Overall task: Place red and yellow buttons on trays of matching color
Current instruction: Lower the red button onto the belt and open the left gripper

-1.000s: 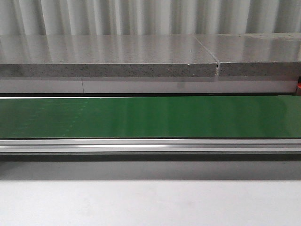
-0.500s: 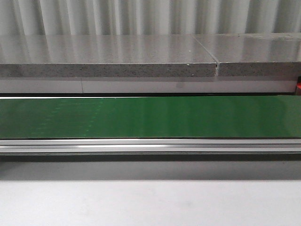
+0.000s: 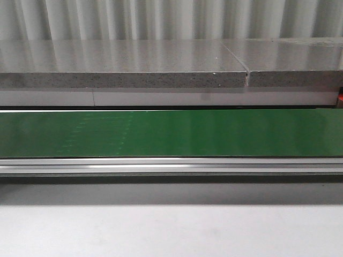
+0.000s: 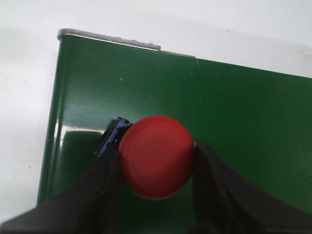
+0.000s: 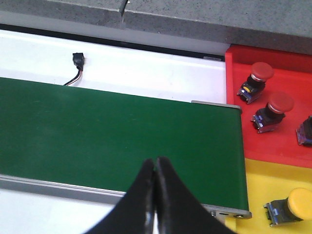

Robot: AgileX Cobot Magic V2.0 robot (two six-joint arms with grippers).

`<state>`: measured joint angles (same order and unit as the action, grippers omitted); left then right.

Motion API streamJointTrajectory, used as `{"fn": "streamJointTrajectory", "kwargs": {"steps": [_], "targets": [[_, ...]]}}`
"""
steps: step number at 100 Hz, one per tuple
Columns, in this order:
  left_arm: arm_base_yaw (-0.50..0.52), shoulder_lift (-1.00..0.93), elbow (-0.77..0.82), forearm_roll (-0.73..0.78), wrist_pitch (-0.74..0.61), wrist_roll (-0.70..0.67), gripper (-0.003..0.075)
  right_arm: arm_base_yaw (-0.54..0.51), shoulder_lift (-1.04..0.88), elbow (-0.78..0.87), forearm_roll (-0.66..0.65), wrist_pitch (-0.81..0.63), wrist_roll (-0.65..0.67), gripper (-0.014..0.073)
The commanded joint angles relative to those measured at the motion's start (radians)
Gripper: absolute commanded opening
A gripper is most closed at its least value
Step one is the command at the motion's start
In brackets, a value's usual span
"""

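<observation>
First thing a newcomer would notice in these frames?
The red button, held between the left tool's fingers over the green belt. Next, the red tray and yellow tray past the belt's end, already holding buttons, with the right tool closed and empty above the belt.

A third button (image 5: 305,130) on the red tray (image 5: 234,68) is cut off at three o'clock (cap colour unseen). The red button (image 4: 156,156) hides most of its blue base (image 4: 113,136). Neither arm appears in the front view.
</observation>
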<state>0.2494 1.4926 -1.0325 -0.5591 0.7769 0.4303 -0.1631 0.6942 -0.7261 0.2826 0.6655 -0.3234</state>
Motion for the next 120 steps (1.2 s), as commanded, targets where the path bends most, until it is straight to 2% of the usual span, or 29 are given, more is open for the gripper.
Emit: {"fn": "streamJointTrajectory", "kwargs": {"steps": [1, 9, 16, 33, 43, 90, 120], "targets": [[-0.006, -0.041, -0.025, -0.03, -0.032, 0.003, 0.0003, 0.002, -0.005, -0.025, 0.006, -0.068, -0.009, -0.0068], [-0.006, -0.041, -0.025, -0.03, -0.024, 0.003, 0.0081, 0.002, -0.005, -0.025, 0.006, -0.068, -0.009, -0.0068], [-0.006, -0.041, -0.025, -0.03, -0.012, 0.009, 0.0184, 0.002, -0.005, -0.025, 0.006, -0.068, -0.009, -0.0068], [-0.006, -0.041, -0.025, -0.03, -0.003, 0.008, 0.0488, 0.002, -0.005, -0.025, 0.006, -0.068, -0.009, -0.0068], [-0.006, -0.041, -0.027, -0.03, -0.003, 0.008, 0.058, 0.002, -0.005, -0.025, 0.006, -0.068, -0.009, -0.0068], [-0.006, -0.041, -0.155, -0.083, 0.084, 0.009, 0.0586, 0.002, -0.005, -0.025, 0.006, -0.068, -0.009, -0.0068], [0.038, -0.041, -0.169, -0.079, -0.032, -0.006, 0.0586, 0.002, -0.005, -0.025, 0.006, -0.068, -0.009, -0.0068]]}}
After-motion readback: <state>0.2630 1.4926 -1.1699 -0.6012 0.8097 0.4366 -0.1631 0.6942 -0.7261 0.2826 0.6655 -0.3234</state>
